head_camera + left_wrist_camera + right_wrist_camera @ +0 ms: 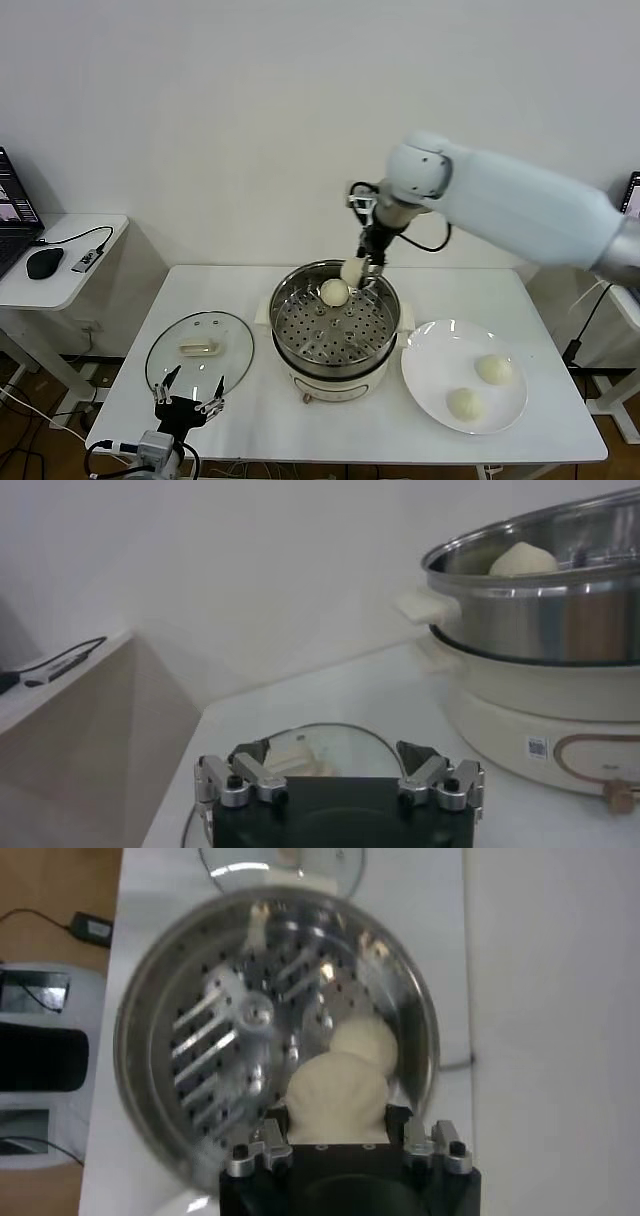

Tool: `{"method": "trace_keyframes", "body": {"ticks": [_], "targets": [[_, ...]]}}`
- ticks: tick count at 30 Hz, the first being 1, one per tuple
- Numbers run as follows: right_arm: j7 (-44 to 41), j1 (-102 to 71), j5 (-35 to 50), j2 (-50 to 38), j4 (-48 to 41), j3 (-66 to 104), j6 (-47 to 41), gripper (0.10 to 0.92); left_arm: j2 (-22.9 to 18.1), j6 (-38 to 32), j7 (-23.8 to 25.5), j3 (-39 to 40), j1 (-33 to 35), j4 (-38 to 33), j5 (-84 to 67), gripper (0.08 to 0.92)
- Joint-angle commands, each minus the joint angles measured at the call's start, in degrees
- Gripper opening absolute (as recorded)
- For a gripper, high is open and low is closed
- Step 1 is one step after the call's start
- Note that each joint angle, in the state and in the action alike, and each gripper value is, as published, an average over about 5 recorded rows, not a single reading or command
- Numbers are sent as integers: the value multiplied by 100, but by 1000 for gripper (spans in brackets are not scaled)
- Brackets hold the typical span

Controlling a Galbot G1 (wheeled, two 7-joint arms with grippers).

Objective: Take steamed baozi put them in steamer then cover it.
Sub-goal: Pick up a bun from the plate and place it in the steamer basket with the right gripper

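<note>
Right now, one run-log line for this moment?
right gripper: shut on bun, above steamer | tray: one bun | plate: two buns | lid: on table | left gripper: open, idle near lid

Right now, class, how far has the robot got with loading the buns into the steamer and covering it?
Done: one cream-white round bun lies on the shiny steel steamer's perforated tray. In hand: the right gripper holds a second bun over the tray. Left: two buns on the flat white plate, and the clear glass lid on the table, by the open left gripper.
</note>
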Motion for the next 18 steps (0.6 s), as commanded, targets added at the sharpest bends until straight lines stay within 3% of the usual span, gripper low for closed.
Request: {"method": "trace_keyframes", "body": {"ticks": [1, 18], "targets": [[97, -573, -61, 856, -386, 149, -6, 585, -6, -7, -2, -5, -4, 24, -5, 823], [179, -1022, -396, 1214, -802, 166, -3, 585, -21, -11, 7, 20, -46, 89, -25, 823]]}}
